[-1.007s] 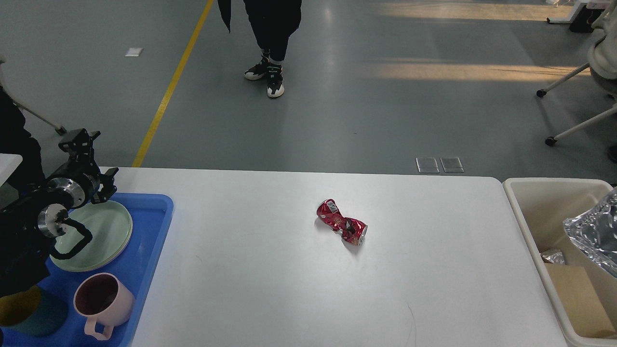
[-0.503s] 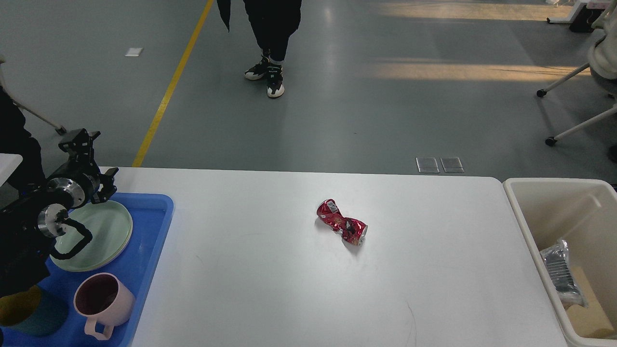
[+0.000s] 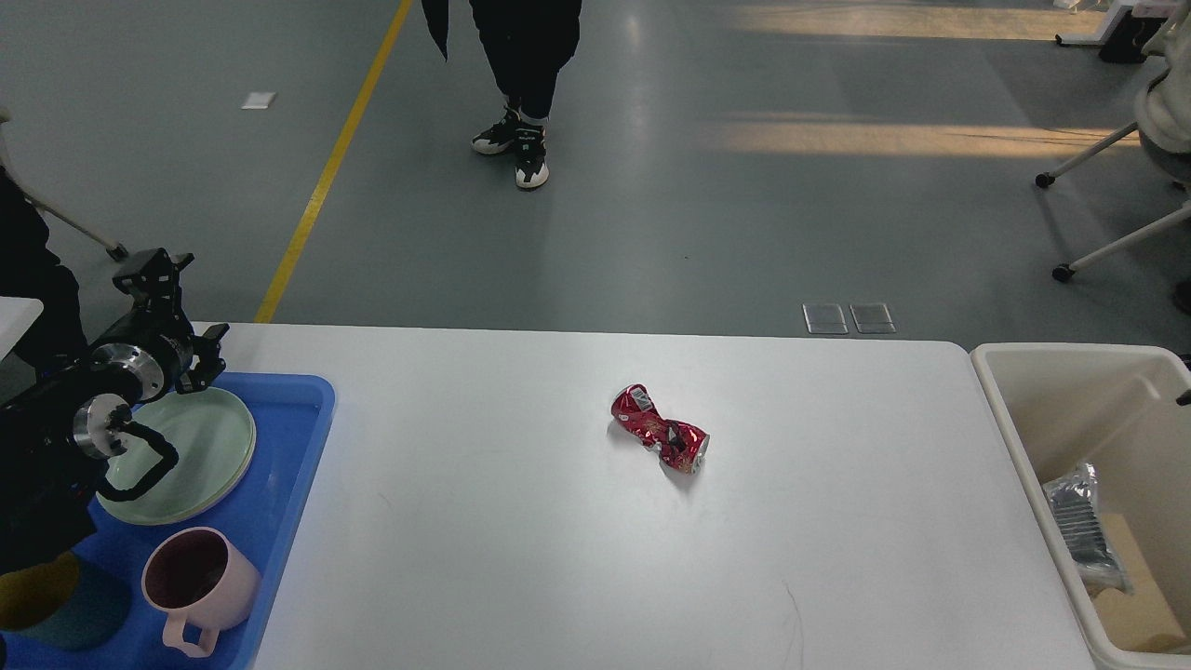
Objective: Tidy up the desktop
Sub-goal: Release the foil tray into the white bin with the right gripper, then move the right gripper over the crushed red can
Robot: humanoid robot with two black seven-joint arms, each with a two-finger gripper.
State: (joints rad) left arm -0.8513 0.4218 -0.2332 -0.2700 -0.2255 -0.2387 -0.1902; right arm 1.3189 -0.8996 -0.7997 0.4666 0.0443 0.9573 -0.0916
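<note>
The white desktop (image 3: 521, 558) fills the lower part of the head view. A crushed red can (image 3: 660, 429) lies on it, a little right of the middle. My left gripper (image 3: 183, 305) hangs at the far left above the back edge of a blue tray (image 3: 288, 465). Its two fingers are spread, it is open, and nothing is between them. Only a dark sliver (image 3: 1184, 398) shows at the right edge over the bin, and my right gripper is out of view.
The blue tray holds a pale green plate (image 3: 200, 451), a pink mug (image 3: 191, 582) and a dark teal cup (image 3: 56, 605). A cream bin (image 3: 1014, 428) at the right holds a silver foil bag (image 3: 1075, 521) and cardboard. A person's legs (image 3: 521, 84) stand beyond the table.
The silver foil bag, seen high at the right edge one second ago, now lies down inside the bin. The left arm and the can have not moved.
</note>
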